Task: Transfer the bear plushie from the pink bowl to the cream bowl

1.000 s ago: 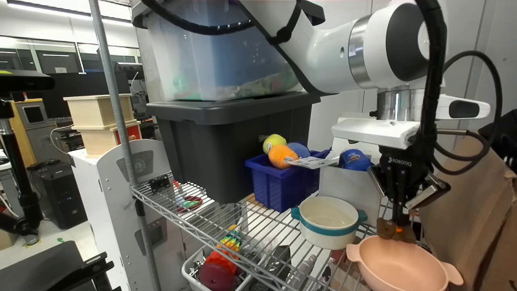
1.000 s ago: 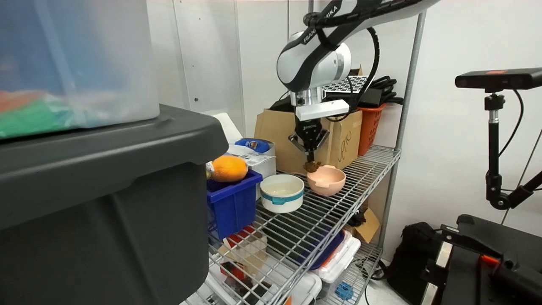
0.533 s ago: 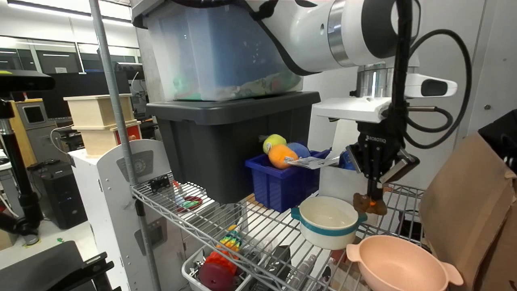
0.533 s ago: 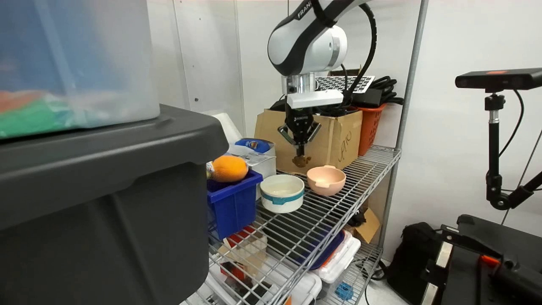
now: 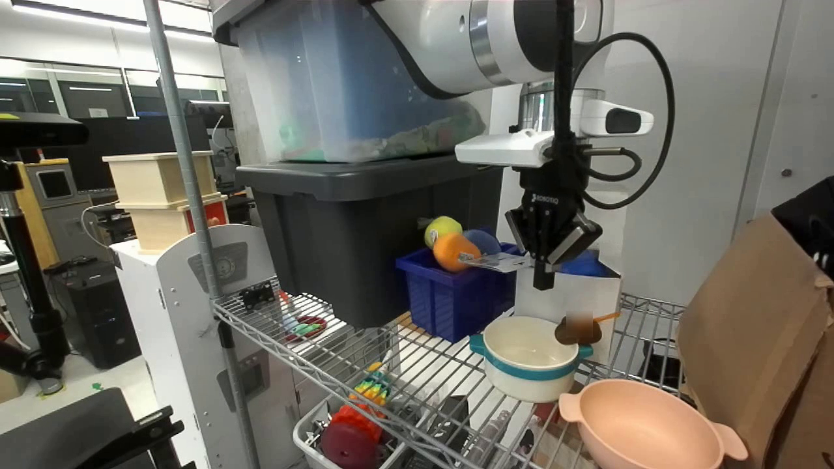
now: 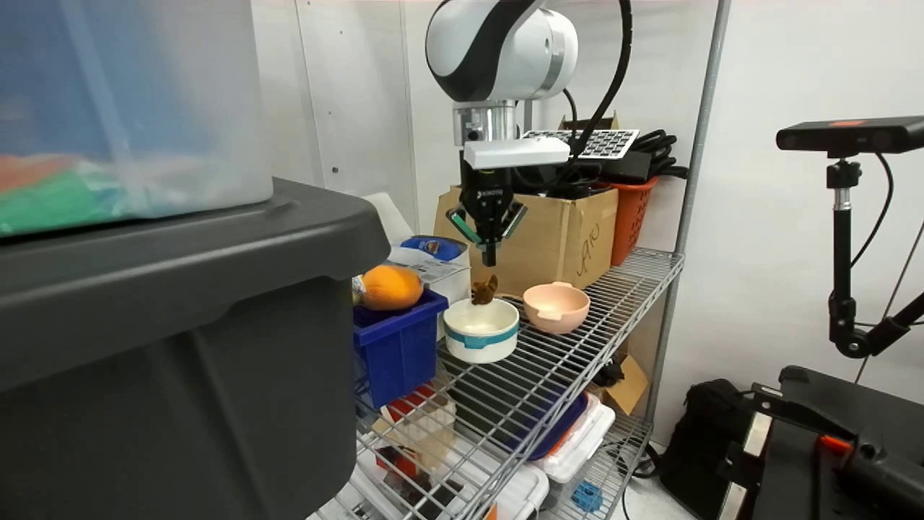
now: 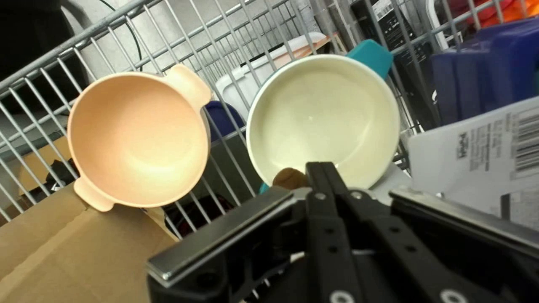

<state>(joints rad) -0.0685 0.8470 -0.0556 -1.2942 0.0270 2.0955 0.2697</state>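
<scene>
Brown bear plushie loose below closed fingers, by cream bowl

Tally, wire shelf
One pink bowl, one cream bowl (two total). One bear plushie. One end effector. One blue bin; three round items showing inside: yellow-green, orange, blue.

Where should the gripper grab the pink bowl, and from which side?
I'd take the pink bowl by its rim facing the cream bowl, coming straight down, one finger inside, one outside. It stands upright, opening up, and the rim looks thin there, between the two handles. The fingers are shut, so they'd need opening first.
</scene>
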